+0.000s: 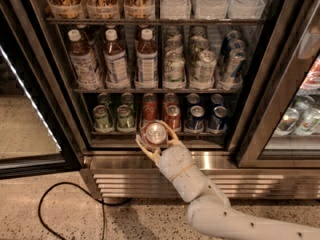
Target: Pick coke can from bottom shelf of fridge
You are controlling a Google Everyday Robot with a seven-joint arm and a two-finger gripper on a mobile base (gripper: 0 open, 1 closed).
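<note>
Gripper [156, 136] clamped on the coke can [155, 132], centre of frame.
Its fingers hug the can (silver top toward the camera) just in front of the bottom shelf [118, 132] of the fridge [226, 162], green cans [102, 118] left, blue cans [195, 118] right.

Tool: I hold the tool [156, 138] at the front lip of the bottom shelf [220, 133], closed round the coke can [155, 131].
Left: green cans [114, 116] stand near; no sideways room inside.
Right: blue cans [205, 116], same limit.
Behind: red cans [161, 110] just beyond the tool.
Overhead: bottle rack [155, 90] sits low above the cans.
Free room: I see open space in front, above the louvred base [125, 179].
</note>
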